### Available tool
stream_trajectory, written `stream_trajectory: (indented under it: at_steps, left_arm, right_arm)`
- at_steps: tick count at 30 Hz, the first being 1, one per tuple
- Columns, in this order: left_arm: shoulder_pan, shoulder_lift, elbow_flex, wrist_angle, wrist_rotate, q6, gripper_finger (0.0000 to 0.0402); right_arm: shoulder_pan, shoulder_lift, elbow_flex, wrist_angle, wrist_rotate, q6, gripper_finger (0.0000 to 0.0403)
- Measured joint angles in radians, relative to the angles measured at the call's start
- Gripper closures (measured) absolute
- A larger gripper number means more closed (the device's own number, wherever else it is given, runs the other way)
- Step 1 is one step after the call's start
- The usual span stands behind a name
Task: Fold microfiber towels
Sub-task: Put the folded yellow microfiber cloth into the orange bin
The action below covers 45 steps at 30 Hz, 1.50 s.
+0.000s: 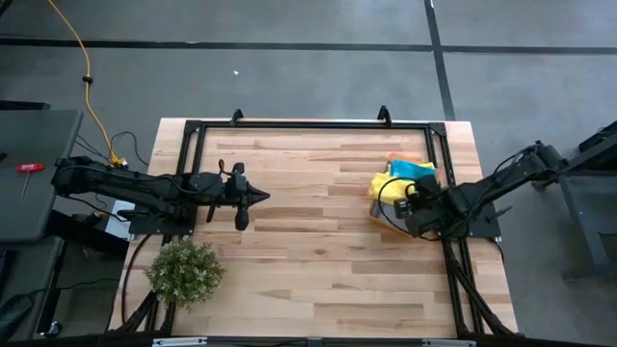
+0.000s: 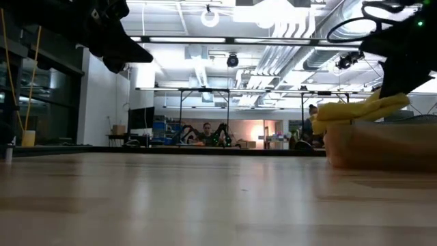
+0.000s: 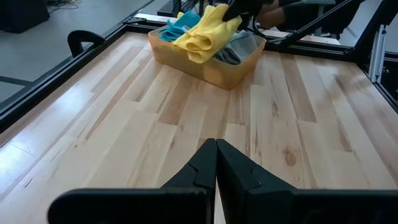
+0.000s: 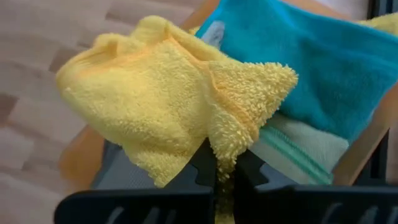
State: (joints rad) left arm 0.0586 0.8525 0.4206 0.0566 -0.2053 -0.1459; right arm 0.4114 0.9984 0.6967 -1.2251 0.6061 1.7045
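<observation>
Overhead: pale wooden table [image 1: 318,241] inside a black metal frame [image 1: 308,124]. Near the right edge, an orange translucent bin [image 3: 208,65] heaped with microfiber towels: a yellow towel [image 4: 168,106] on top, a teal-blue towel [image 4: 317,56] behind it, a light green towel [image 4: 298,152] and a grey towel [image 3: 235,51] beneath. Right gripper [image 4: 219,165] over the bin, fingers pinched tight on a fold of the yellow towel, most of that cloth bunched and hanging above the bin's rim. Left gripper [image 3: 216,163] on the table's left side, well apart from the bin, raised off the wood, fingers pressed together with nothing between them. Bare planks between left gripper and bin, nothing in the way. Small bushy green plant [image 1: 183,273] at the table's near-left corner, beside the left arm. Yellow cable [image 1: 85,77] trailing across the grey floor beyond the far-left corner. From table height: large workshop beyond, a person [image 2: 207,131] seated far off among other equipment.
</observation>
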Motion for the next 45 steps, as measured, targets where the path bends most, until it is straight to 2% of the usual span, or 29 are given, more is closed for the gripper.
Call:
stream_trajectory:
  at_steps: [7, 9, 12, 18, 22, 25, 30, 34, 39, 45]
  left_arm:
    - [0.0, 0.0, 0.0, 0.005, -0.001, 0.0, 0.0402]
    - [0.0, 0.0, 0.0, 0.007, -0.001, 0.0, 0.0401]
    - [0.0, 0.0, 0.0, 0.01, -0.001, 0.0, 0.0401]
    - [0.0, 0.0, 0.0, 0.01, -0.001, 0.0, 0.0401]
    - [0.0, 0.0, 0.0, 0.01, -0.012, 0.018, 0.0401]
    - [0.0, 0.0, 0.0, 0.013, -0.015, 0.018, 0.0402]
    - [0.0, 0.0, 0.0, 0.023, -0.015, 0.018, 0.0401]
    - [0.0, 0.0, 0.0, 0.023, -0.015, 0.018, 0.0402]
    - [0.0, 0.0, 0.0, 0.023, -0.015, 0.018, 0.0401]
    - [0.0, 0.0, 0.0, 0.022, -0.016, 0.018, 0.0401]
  right_arm:
    - [-0.005, 0.057, 0.088, -0.338, -0.185, 0.134, 0.0403]
    - [-0.005, 0.071, 0.072, -0.346, -0.228, 0.157, 0.0403]
    - [0.0, 0.091, 0.063, -0.317, -0.217, 0.165, 0.0403]
    - [0.003, 0.092, 0.081, -0.248, -0.06, 0.181, 0.0403]
    - [0.003, 0.071, 0.176, -0.255, 0.123, 0.172, 0.0403]
    - [-0.003, 0.065, 0.281, -0.242, 0.231, 0.088, 0.0403]
    - [-0.044, 0.066, 0.411, -0.112, 0.383, -0.12, 0.0403]
    - [-0.131, 0.067, 0.426, 0.032, 0.39, -0.315, 0.0403]
    - [-0.251, 0.075, 0.335, 0.235, 0.331, -0.472, 0.0403]
    - [-0.335, 0.089, 0.131, 0.444, 0.145, -0.508, 0.0403]
